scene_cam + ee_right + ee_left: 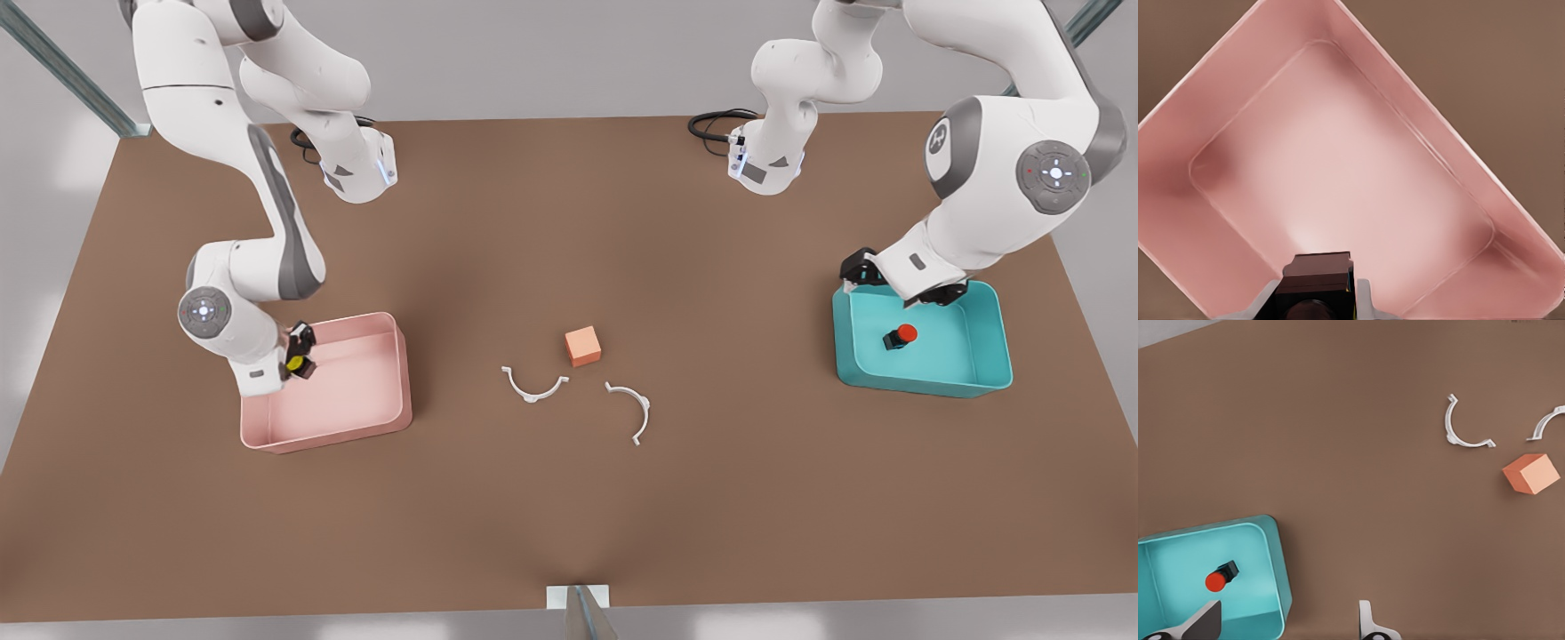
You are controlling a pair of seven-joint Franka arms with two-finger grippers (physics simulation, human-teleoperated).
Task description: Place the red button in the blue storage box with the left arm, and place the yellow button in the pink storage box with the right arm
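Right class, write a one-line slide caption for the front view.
Left gripper open above the blue box holding the red button; right gripper holds the yellow button over the pink box.

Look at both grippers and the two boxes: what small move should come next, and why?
Probably the right gripper should open. It holds the yellow button above the pink box, so letting go should drop it inside. The red button already lies in the blue box, and the left gripper hangs open above that box, its part seemingly done.
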